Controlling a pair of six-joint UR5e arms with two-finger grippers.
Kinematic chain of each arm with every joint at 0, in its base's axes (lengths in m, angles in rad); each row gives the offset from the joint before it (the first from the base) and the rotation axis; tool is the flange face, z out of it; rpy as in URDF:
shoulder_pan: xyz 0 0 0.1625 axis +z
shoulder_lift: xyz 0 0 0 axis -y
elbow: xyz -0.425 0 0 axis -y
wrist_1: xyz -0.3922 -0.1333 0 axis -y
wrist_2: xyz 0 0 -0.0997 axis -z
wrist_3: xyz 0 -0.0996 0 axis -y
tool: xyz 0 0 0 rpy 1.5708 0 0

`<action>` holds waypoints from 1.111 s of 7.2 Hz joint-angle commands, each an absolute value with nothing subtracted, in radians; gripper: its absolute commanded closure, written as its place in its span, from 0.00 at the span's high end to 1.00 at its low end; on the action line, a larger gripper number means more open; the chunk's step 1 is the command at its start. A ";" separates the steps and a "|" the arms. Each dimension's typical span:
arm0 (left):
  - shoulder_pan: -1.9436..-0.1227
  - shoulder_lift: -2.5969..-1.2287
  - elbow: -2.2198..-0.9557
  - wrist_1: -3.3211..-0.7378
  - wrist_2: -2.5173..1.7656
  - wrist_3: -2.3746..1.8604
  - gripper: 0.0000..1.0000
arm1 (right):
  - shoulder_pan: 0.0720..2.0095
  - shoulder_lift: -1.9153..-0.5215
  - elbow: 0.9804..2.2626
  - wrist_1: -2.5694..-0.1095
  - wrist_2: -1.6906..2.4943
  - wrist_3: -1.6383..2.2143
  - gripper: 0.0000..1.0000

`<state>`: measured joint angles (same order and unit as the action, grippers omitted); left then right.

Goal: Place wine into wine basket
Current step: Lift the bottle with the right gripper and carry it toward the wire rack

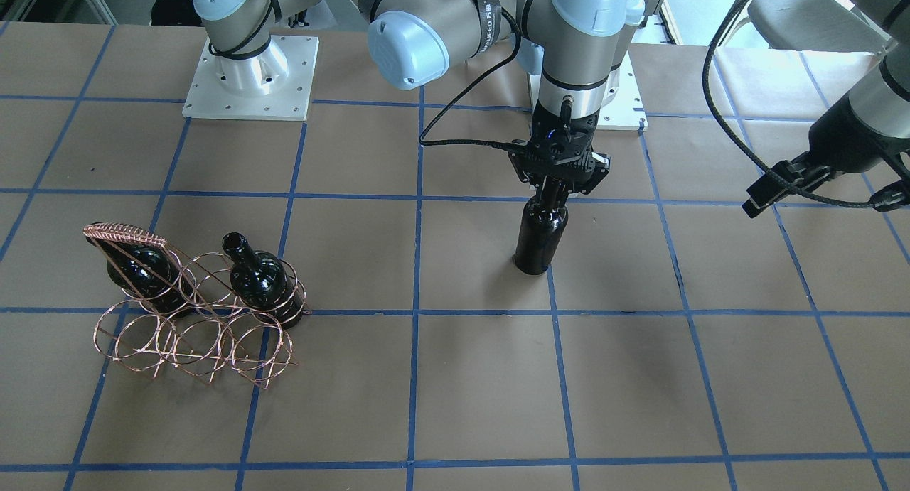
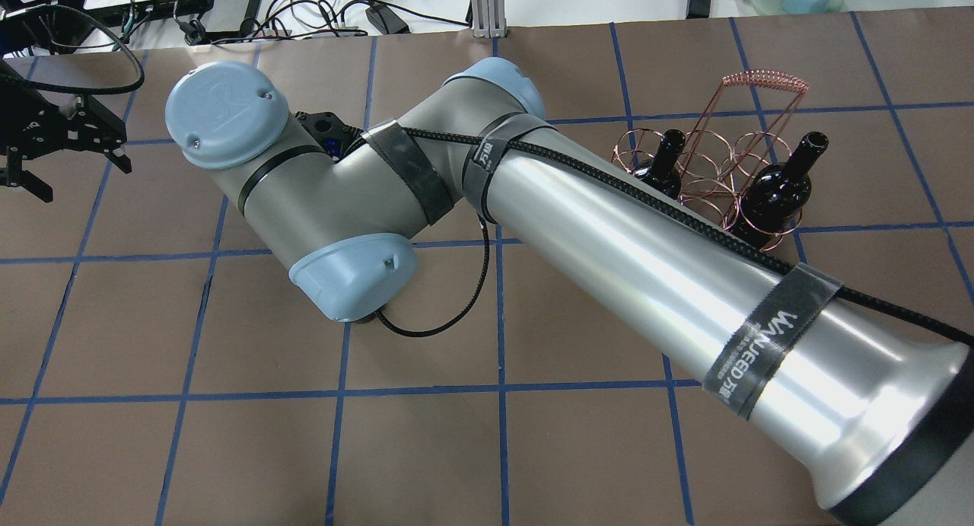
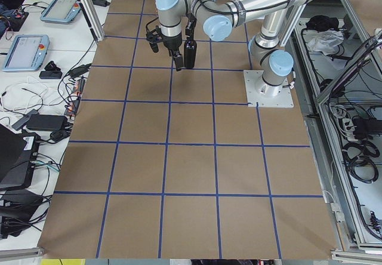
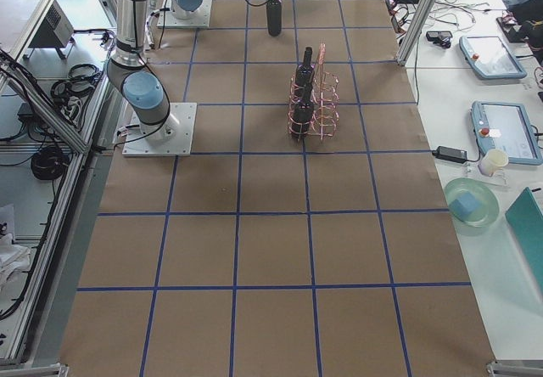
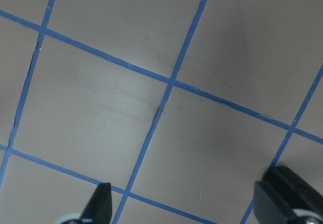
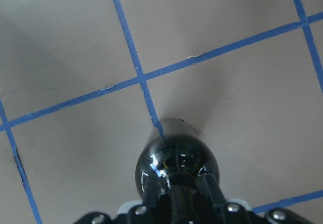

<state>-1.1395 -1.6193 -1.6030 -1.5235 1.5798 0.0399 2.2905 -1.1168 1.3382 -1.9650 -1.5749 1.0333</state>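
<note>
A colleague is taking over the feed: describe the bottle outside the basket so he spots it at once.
Find the copper wire basket on the right arm's side of the table; it holds two black bottles. Toward the table's middle, a third black bottle is upright, alone outside the basket, its neck clamped in the right tool.

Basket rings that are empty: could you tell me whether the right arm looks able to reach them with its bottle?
Probably yes. The right fingers grip the bottle by its neck, the basket stands on that arm's side across bare table, and its row away from the robot is empty.
</note>
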 commanded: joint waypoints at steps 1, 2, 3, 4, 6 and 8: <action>-1.140 -1.620 -1.603 -1.523 1.580 0.040 1.00 | 2.264 -1.202 1.335 -1.954 -1.542 1.019 0.04; -1.140 -1.620 -1.603 -1.523 1.578 0.038 1.00 | 2.231 -1.245 1.335 -1.898 -1.551 0.994 0.01; -1.140 -1.620 -1.603 -1.523 1.580 0.038 1.00 | 2.182 -1.297 1.342 -1.840 -1.560 0.907 0.00; -1.140 -1.620 -1.603 -1.523 1.580 0.037 1.00 | 2.122 -1.358 1.344 -1.747 -1.560 0.812 0.00; -1.147 -1.620 -1.601 -1.523 1.580 0.026 1.00 | 1.984 -1.477 1.345 -1.592 -1.578 0.607 0.00; -1.163 -1.609 -1.600 -1.539 1.574 0.028 1.00 | 1.848 -1.554 1.347 -1.441 -1.608 0.377 0.00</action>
